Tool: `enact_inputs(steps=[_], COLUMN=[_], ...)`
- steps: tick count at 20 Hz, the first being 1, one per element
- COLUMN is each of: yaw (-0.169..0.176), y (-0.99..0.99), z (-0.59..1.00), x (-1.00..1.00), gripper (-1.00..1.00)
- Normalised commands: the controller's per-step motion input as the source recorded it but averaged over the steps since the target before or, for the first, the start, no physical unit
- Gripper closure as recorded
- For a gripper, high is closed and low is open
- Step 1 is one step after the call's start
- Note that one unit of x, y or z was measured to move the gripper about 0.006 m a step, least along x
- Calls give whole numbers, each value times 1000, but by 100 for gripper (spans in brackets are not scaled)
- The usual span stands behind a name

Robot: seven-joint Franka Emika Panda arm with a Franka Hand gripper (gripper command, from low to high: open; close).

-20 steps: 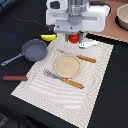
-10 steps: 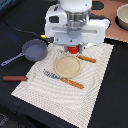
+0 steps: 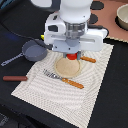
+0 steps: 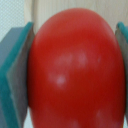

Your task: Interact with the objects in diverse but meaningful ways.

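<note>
Presently catalogued: red tomato (image 4: 75, 70), clamped between the two grey pads (image 4: 17, 75) of the gripper (image 3: 73, 56), pads pressed against opposite flanks across the widest part, filling nearly the whole wrist view. Seen from the exterior view as a small red patch beneath the white arm head, at the far edge of the tan round plate (image 3: 67, 67) on the striped cloth (image 3: 90, 95); whether resting on the plate rim or lifted just clear of it cannot be told. Judged light, rigid and hollow-feeling, as toy plastic; glossy skin with soft highlights, so probably slippery under a loose squeeze; round form likely to roll once released on a flat surface. Best hold judged as the present one, across the equator, not near the tapering ends. Elsewhere on or beside the cloth: grey frying pan (image 3: 34, 50) toward the exterior view's left, long handle trailing outward; brown sausage-shaped piece (image 3: 15, 78) lying apart on the dark table; fork (image 3: 62, 79) with orange handle just beside the plate; second orange handle (image 3: 88, 59) past the plate. Banana and fish-shaped piece not made out.
</note>
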Motion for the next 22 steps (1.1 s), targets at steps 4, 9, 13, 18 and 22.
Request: enact_inputs(steps=[4,9,13,18,22], yaw=[26,118,139,66,50], y=[-164,-4,81,5,0], z=[-264,-35,5,730,642], x=[25,23,-10,-140,-200], gripper=[100,100,-100,-100,-100])
